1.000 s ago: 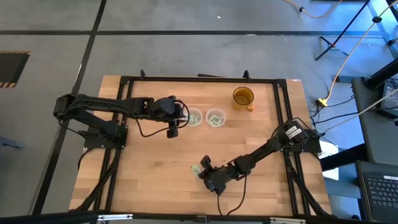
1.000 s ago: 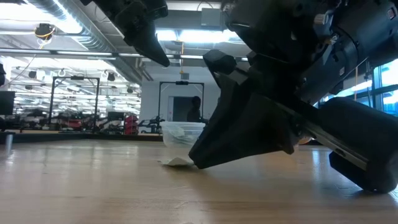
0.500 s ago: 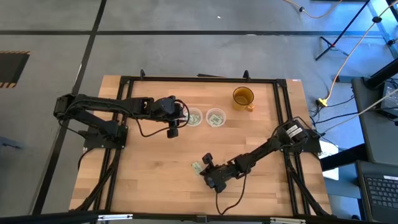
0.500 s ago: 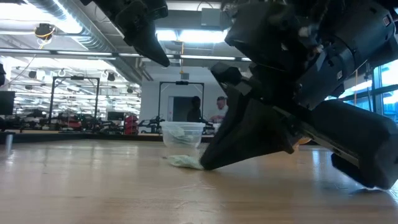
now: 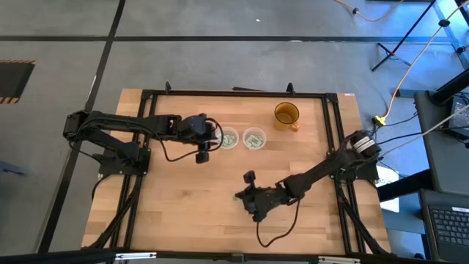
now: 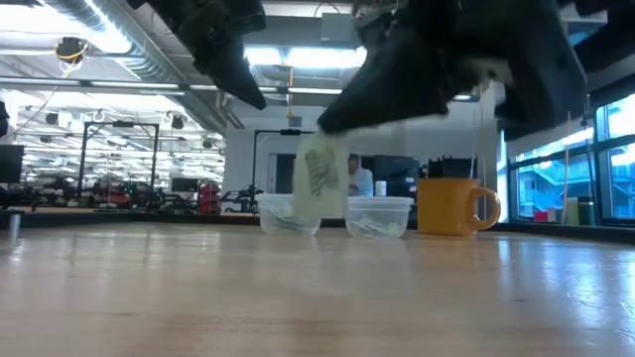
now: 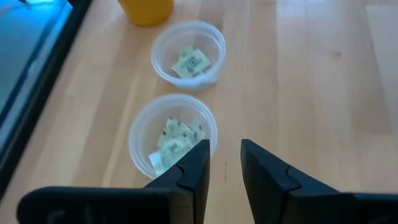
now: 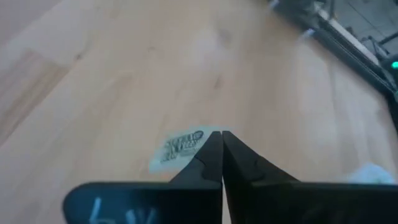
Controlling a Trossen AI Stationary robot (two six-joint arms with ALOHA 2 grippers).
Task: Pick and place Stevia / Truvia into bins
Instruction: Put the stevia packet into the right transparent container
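1. Stevia sachet (image 8: pixel 181 148) is pinched at one edge between the tips of the right gripper (image 8: pixel 219 138), hanging clear above the wooden table (image 5: pixel 183 213), near its front middle.
2. Right fingers are clenched on the sachet, which sticks out sideways beyond the fingertips.
3. Left gripper (image 7: pixel 222 163) hovers beside the nearer clear cup (image 7: pixel 142 129), fingers slightly parted, empty.
4. Both cups hold sachets; the farther cup (image 7: pixel 186 38) stands beside a yellow mug (image 5: pixel 286 115).

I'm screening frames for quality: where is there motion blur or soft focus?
Low view: the right gripper and its sachet are smeared by motion. Right wrist view: the table is softly focused. High view: sharp throughout.
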